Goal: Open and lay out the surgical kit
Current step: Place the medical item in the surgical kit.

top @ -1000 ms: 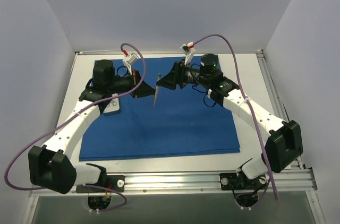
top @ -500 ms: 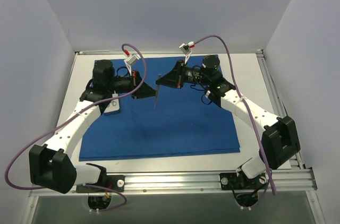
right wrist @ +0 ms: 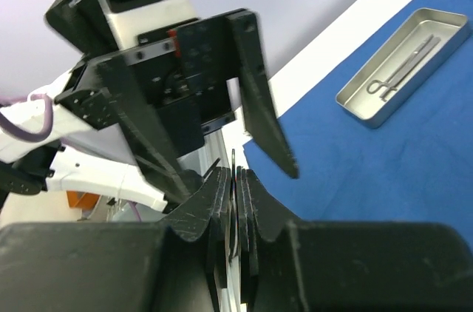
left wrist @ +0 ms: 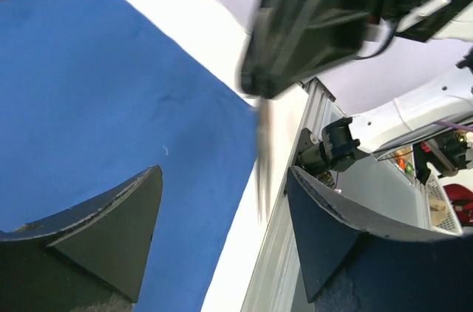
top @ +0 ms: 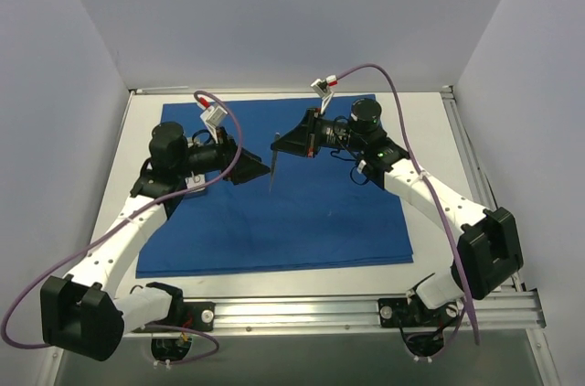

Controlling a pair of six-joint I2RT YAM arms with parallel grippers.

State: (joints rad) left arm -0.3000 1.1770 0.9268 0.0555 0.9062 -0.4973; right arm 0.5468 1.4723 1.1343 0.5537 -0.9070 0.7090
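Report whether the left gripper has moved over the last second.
Yes. The left gripper has shifted slightly toward the table's near edge, away from the blue cloth's far edge.

The right gripper (right wrist: 233,176) has its black fingers (right wrist: 201,207) pressed together on a thin metal instrument (right wrist: 233,212) that stands upright between them. Facing it, the left gripper (right wrist: 225,153) has its two black fingers spread wide apart. Beneath both grippers, a royal-blue cloth sheet (right wrist: 414,153) lies on the white table (right wrist: 355,24), carrying a shallow pale metal tray (right wrist: 436,22) with thin scissor-like tools (right wrist: 403,65) inside.
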